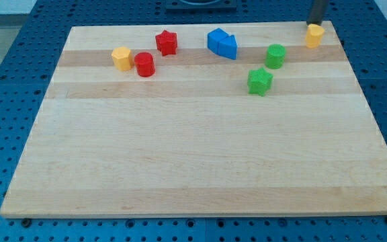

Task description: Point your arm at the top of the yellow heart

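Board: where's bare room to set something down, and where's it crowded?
Free: all of the wooden board below the green star, to the view's bottom edge. Crowded: the top strip, with yellow hexagon touching red cylinder, red star, two blue blocks, green cylinder, and yellow heart with my tip just above it.

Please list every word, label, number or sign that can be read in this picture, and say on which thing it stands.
None: no text, number or sign shows anywhere.
Blocks: the yellow heart, yellow hexagon, red blocks, blue blocks and green blocks are plain.
Board: bare wood, unmarked.
Rod ending at my tip: dark, unmarked.
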Robot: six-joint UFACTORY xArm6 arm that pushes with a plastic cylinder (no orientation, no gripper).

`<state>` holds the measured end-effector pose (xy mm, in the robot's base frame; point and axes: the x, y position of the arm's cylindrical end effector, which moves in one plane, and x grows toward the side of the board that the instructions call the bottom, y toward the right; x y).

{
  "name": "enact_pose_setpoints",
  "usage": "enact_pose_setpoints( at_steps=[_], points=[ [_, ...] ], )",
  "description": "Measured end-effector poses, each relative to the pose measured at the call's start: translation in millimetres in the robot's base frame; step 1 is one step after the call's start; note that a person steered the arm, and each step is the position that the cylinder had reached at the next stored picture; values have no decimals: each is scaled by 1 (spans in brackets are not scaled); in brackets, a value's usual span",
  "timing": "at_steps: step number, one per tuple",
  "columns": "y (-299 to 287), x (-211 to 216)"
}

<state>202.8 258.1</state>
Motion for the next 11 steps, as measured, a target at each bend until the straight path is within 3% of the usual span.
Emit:
enact_pose_setpoints(
  at_steps=[2, 5, 6, 8, 9, 10, 11],
  points=[
    [0, 17],
    [0, 199],
    [4, 214],
    [11, -2],
    [3, -11],
    [-41, 29],
    [-41, 38]
  ],
)
